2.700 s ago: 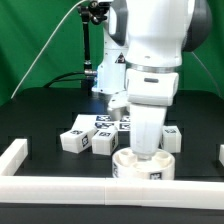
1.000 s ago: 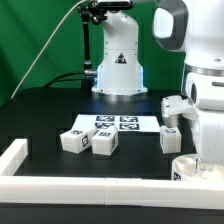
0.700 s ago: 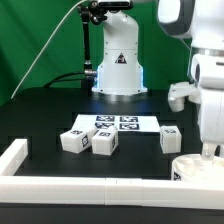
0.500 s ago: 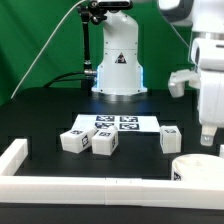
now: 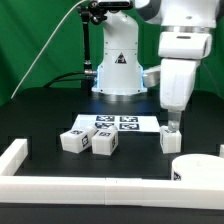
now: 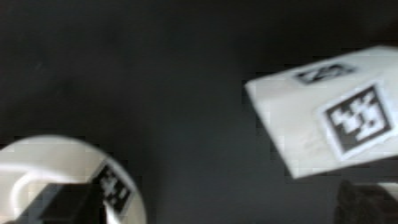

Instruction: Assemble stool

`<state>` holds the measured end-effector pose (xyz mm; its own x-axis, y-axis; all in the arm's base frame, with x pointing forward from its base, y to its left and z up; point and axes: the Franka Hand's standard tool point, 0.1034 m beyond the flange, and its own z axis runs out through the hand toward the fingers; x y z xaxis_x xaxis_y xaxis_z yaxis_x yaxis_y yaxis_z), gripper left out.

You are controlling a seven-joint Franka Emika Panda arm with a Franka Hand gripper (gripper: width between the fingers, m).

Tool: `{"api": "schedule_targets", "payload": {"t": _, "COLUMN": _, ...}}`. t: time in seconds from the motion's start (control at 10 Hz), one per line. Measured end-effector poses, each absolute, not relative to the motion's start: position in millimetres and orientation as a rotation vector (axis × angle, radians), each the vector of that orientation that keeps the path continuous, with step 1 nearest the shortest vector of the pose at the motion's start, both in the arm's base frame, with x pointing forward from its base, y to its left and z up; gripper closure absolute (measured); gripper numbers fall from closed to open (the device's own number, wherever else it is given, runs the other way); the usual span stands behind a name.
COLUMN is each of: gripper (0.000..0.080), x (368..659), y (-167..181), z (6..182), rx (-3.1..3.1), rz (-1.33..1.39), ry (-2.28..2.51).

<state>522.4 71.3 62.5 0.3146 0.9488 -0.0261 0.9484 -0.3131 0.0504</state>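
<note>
The round white stool seat [image 5: 198,168] lies at the front on the exterior view's right, against the border rail. One white tagged leg [image 5: 170,140] lies just behind it. Two more legs [image 5: 75,140] [image 5: 104,143] lie side by side to the exterior view's left. My gripper [image 5: 172,126] hangs just above the right-hand leg, open and empty. In the wrist view the gripper [image 6: 217,203] has its fingers wide apart over bare black table. The seat [image 6: 54,170] shows on one side there and the leg [image 6: 338,110] on the other.
The marker board [image 5: 118,123] lies flat behind the legs. A long white border rail [image 5: 60,185] runs along the front, with a side rail running back at the exterior view's left. The robot base [image 5: 118,70] stands at the back.
The gripper carried the seat to the exterior view's right and let go of it. It then rose and moved back to just above the right-hand leg.
</note>
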Motion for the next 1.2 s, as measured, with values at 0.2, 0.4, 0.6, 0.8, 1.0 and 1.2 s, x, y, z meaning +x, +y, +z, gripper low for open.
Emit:
{"api": "schedule_targets", "payload": {"t": 0.2, "gripper": 0.0151, "x": 523.4, "y": 71.8, "z": 62.0, "rx": 2.516, "rz": 0.016, "ry": 1.787}}
{"api": "schedule_targets", "payload": {"t": 0.4, "gripper": 0.0151, "x": 524.1, "y": 70.5, "z": 61.2, "rx": 2.566, "rz": 0.025, "ry": 1.716}}
{"api": "schedule_targets", "payload": {"t": 0.6, "gripper": 0.0151, "x": 519.7, "y": 63.1, "z": 60.6, "rx": 2.819, "rz": 0.062, "ry": 1.254}}
{"api": "schedule_targets", "payload": {"t": 0.8, "gripper": 0.0151, "x": 512.5, "y": 67.4, "z": 56.6, "rx": 2.921, "rz": 0.082, "ry": 1.024}}
{"api": "schedule_targets", "payload": {"t": 1.0, "gripper": 0.0151, "x": 513.6, "y": 69.2, "z": 57.0, "rx": 2.997, "rz": 0.09, "ry": 0.843}}
{"api": "schedule_targets", "payload": {"t": 1.2, "gripper": 0.0151, "x": 513.1, "y": 71.8, "z": 56.8, "rx": 3.064, "rz": 0.092, "ry": 0.643}}
